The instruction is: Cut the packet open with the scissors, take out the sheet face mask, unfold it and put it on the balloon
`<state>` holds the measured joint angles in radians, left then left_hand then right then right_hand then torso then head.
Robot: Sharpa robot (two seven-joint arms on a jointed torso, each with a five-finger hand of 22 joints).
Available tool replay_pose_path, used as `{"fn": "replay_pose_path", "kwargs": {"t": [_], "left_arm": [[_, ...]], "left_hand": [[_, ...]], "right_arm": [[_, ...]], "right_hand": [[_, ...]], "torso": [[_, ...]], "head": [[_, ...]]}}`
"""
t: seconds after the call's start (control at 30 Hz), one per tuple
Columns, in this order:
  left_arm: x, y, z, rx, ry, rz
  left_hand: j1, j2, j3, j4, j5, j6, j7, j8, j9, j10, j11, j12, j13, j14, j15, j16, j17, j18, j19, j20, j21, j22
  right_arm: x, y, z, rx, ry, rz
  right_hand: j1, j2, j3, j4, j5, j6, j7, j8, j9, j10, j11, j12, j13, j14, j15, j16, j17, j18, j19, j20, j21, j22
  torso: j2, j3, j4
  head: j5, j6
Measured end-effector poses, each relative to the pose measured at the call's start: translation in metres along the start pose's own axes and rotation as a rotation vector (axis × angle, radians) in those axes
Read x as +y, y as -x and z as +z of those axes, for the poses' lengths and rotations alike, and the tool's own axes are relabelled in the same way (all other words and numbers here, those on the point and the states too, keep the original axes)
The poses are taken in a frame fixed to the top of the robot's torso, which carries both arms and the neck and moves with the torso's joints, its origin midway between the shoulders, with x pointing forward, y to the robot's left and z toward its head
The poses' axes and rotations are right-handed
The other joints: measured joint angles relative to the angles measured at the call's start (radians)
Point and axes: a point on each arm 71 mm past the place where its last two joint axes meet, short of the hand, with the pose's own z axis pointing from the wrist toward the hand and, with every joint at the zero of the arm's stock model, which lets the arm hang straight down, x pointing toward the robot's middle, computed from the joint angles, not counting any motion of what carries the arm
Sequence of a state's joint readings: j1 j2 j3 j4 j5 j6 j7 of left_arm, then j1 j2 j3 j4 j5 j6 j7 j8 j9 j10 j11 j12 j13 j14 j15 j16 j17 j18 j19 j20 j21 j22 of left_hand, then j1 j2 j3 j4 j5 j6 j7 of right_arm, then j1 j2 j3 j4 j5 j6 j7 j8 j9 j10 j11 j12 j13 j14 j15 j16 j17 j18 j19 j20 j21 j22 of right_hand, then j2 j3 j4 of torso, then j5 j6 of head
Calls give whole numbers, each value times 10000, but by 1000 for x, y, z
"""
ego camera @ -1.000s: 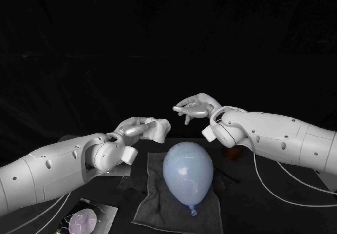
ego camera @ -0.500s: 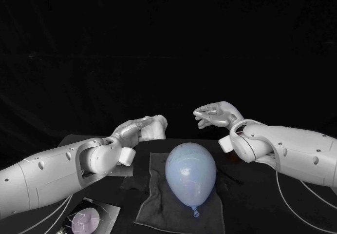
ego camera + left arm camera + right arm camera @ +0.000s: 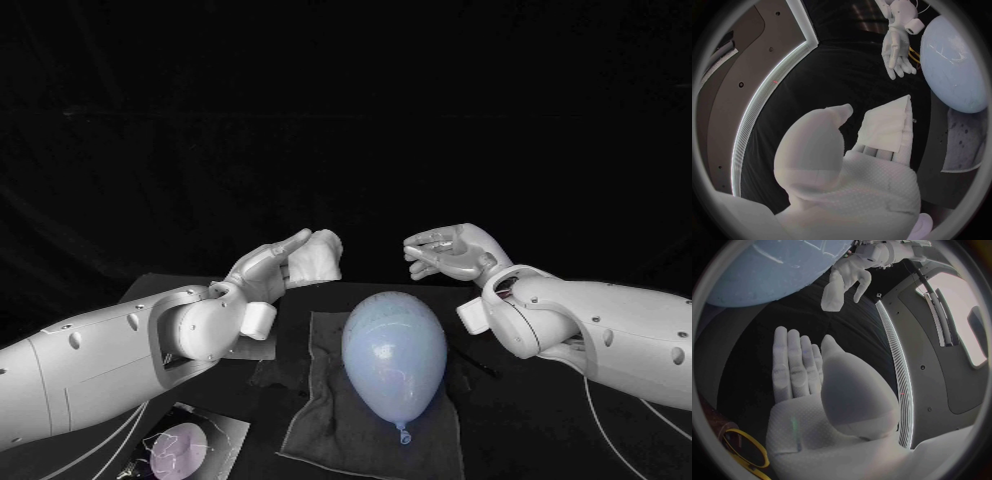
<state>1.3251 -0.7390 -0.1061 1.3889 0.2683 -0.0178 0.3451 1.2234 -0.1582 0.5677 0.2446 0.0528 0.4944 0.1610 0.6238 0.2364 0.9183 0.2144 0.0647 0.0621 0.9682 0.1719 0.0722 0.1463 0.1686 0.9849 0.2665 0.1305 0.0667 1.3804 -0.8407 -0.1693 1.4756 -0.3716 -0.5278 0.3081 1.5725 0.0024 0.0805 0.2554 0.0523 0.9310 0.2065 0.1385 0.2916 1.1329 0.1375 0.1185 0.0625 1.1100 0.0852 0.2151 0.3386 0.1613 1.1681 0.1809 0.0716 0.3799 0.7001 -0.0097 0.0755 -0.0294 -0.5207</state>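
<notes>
My left hand (image 3: 284, 262) is raised behind the balloon and holds the folded white face mask (image 3: 319, 257). In the left wrist view the mask (image 3: 889, 125) lies flat along the straight fingers, with the thumb just beside it. My right hand (image 3: 450, 252) hovers level with it on the other side, a gap between the two, fingers loosely apart and holding nothing; its palm (image 3: 798, 375) is bare. The pale blue balloon (image 3: 391, 355) lies on a grey cloth (image 3: 325, 425), knot towards me. The cut packet (image 3: 180, 450) lies at the near left.
Yellow scissors handles (image 3: 745, 452) stick up from a brown cup under my right wrist. The balloon (image 3: 954, 60) and cloth take up the middle of the table, below and between both hands.
My right hand has drawn away to the right and a little down, and its fingers have closed slightly. My left hand's fingers have straightened, with the mask still on them.
</notes>
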Motion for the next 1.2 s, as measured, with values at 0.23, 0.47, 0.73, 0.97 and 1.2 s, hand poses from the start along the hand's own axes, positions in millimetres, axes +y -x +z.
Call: {"fn": "replay_pose_path", "kwargs": {"t": [0.23, 0.47, 0.73, 0.97, 1.2], "left_arm": [[-1, 0, -1, 35, -122, -89], [-1, -1, -1, 229, -156, -187], [-1, -3, -1, 433, -155, -269], [-1, -3, -1, 454, -160, -278], [-1, -3, 0, 448, -155, -276]], "left_hand": [[276, 231, -284, -130, 0, 0, 0, -1, -42, 1, 0, 0, 8, 236, -89, 132, 55, -4, 100, -54, -41, -6], [805, 392, -286, -457, 0, 474, 33, 110, -133, 576, -280, 52, 29, 667, -305, 312, 143, 14, 729, -302, 150, 25], [1110, 419, -221, -679, -1, 647, 71, 110, -202, 668, -303, 51, 28, 703, -341, 312, 154, 103, 913, -410, 155, 24], [1149, 380, -267, -725, -1, 647, 72, 110, -261, 703, -267, 51, 24, 663, -302, 264, 136, 101, 946, -377, 155, 8], [1311, 386, -197, -879, -1, 706, 58, 55, -314, 703, -267, 11, 16, 663, -302, 264, 137, 97, 977, -408, 155, 5]], "right_arm": [[3, -13, 0, 501, 433, -613], [10, -31, 7, 1062, 958, -1347], [20, -40, 18, 1368, 1987, -2945], [34, -53, 18, 1632, 3885, -5687], [43, -59, 16, 1457, 5331, -7483]], "right_hand": [[438, -233, 906, -210, 78, 568, -257, -56, -123, 927, -312, -74, 38, 1544, -439, 462, 261, 86, 990, -488, 1013, 521], [-25, -805, 1801, -339, 78, 852, -539, -253, -270, 1975, -738, 357, 536, 3339, -1013, 2626, 2010, 65, 2144, -963, 4589, 3435], [-753, -1743, 3356, -1262, 234, 1071, -688, -404, -365, 1937, -910, 1915, 2699, 3320, -1137, 7606, 6401, -774, 2526, -1169, 10972, 8921], [-1237, -2228, 4129, -1840, 234, 1090, -669, -404, -356, 1143, -916, 3449, 4490, 3483, -1162, 9637, 8304, -777, 2552, -1050, 12203, 9284], [-1410, -2393, 4402, -2113, 234, 1015, -744, -404, -298, 569, -921, 4318, 5384, 3530, -1141, 10091, 8786, -776, 2369, -982, 12142, 9284]], "torso": [[4, 1, 24], [10, 6, 28], [11, 8, 25], [12, 8, 25], [11, 1, 31]], "head": [[-18, -12], [-57, 6], [-74, -15], [-46, -39], [-58, -52]]}}
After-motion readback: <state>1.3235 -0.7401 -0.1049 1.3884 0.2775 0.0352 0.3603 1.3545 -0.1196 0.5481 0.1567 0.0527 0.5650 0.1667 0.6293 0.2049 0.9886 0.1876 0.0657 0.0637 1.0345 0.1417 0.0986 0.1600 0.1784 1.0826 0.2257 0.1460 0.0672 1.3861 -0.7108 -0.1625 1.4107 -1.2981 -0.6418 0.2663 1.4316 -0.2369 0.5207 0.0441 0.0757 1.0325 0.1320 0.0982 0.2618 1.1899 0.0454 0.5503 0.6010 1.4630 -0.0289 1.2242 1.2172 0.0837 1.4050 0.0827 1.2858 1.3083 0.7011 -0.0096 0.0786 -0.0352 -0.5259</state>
